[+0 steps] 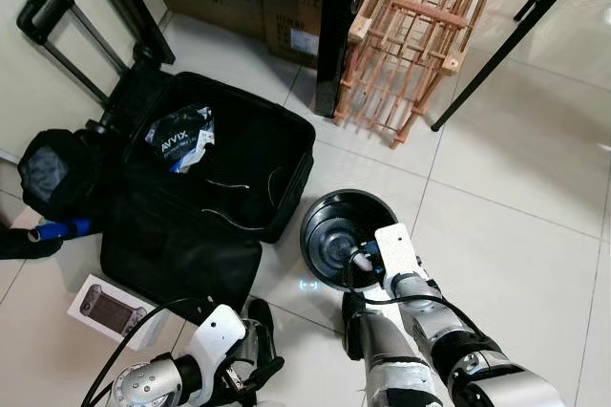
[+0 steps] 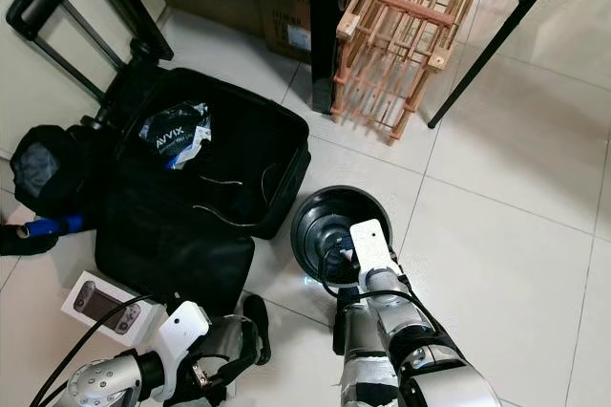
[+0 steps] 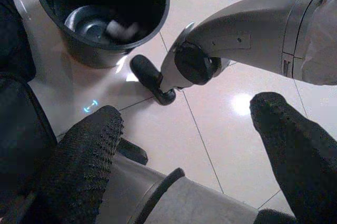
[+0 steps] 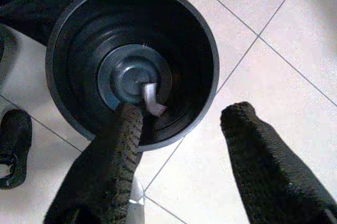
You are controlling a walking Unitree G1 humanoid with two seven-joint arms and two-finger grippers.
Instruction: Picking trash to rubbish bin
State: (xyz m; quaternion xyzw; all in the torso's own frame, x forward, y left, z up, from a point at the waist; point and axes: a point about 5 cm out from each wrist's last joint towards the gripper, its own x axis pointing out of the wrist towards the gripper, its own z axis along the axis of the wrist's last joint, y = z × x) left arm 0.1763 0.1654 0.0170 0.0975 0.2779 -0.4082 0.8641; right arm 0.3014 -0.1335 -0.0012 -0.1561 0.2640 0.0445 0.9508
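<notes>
One small pale scrap of trash (image 4: 152, 100) is falling into the single round black plastic rubbish bin (image 4: 63, 34) on the tiled floor (image 1: 516, 168), below the right gripper (image 4: 181, 155), its fingers spread and empty, while the left gripper (image 3: 184, 145) hangs low, likewise spread.

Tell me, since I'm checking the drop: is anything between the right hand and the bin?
Yes, the falling scrap. The right hand hangs open over the bin rim, and the pale scrap is still dropping in.
</notes>
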